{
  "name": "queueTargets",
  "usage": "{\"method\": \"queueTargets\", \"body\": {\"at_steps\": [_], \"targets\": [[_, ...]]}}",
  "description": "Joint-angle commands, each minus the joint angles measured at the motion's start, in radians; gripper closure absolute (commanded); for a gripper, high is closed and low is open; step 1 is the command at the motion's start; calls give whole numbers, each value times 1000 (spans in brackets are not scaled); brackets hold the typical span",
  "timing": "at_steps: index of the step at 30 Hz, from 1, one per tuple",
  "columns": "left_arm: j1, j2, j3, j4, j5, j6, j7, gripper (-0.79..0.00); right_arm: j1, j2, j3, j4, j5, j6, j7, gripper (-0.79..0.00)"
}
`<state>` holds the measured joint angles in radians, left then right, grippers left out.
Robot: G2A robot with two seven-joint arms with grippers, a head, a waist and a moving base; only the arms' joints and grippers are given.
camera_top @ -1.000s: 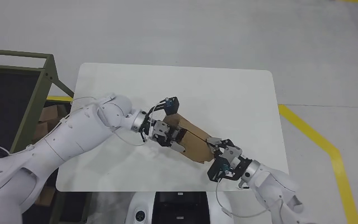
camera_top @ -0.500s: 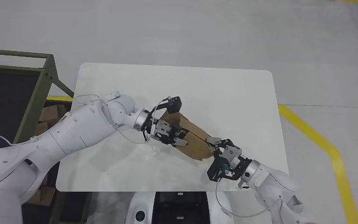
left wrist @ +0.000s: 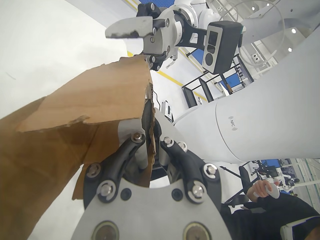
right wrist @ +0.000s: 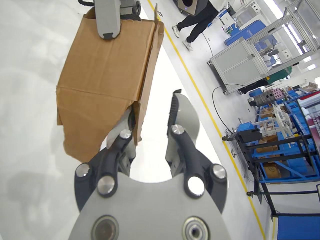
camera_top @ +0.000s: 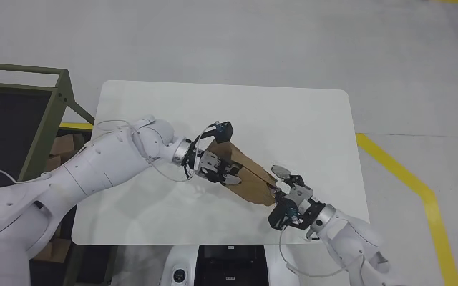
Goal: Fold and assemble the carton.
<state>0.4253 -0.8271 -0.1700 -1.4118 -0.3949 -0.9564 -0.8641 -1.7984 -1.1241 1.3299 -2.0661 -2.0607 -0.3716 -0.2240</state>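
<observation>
The brown cardboard carton (camera_top: pixel 247 179) slants across the front part of the white table (camera_top: pixel 300 121), spanning between the two grippers. The left gripper (left wrist: pixel 149 138) is clamped on a wall at one end of the carton. At the opposite, open end the right gripper (right wrist: pixel 152 111) stands spread. One finger is tucked inside the carton's mouth, and the other finger (right wrist: pixel 182 111) is outside, clear of the cardboard.

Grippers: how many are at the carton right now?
2. The left gripper is shut on a wall edge at one end of the carton; the right gripper is at the opposite end, fingers open, one tucked inside the wall.
</observation>
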Motion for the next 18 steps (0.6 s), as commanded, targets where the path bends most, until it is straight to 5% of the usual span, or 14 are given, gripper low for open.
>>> {"method": "queueTargets", "body": {"at_steps": [1,11,18], "targets": [[-1,3,0,1,0,-12,13,0,-15,1,14,0,16,27,-6,-785],[-4,37,0,-33,-32,-56,56,0,-127,13,149,19,159,102,-240,-785],[0,59,0,-61,-89,-56,56,0,-140,22,193,52,226,25,-353,-785]]}}
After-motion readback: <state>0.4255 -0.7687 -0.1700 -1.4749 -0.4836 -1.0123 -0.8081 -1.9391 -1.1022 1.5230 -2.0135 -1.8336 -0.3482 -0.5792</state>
